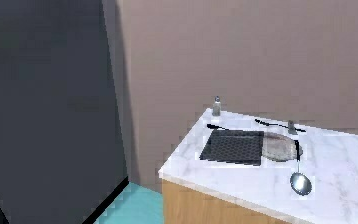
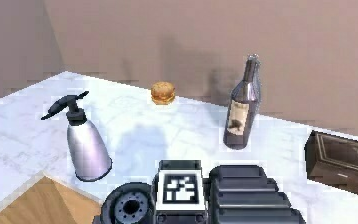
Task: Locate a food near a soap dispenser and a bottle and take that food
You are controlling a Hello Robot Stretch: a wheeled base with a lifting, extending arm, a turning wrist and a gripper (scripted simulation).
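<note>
Facing a marble worktop (image 2: 197, 120), the robot appeared to have its target in sight: a burger (image 2: 165, 93) sat by the wall, farther out than a dispenser (image 2: 84, 142) and a bottle (image 2: 243, 105), between and apart from both. Locating looked done, taking not yet begun. The end effector (image 2: 132, 207) sat low, its state and load impossible to tell. Next, the arm likely needed to extend to the burger
</note>
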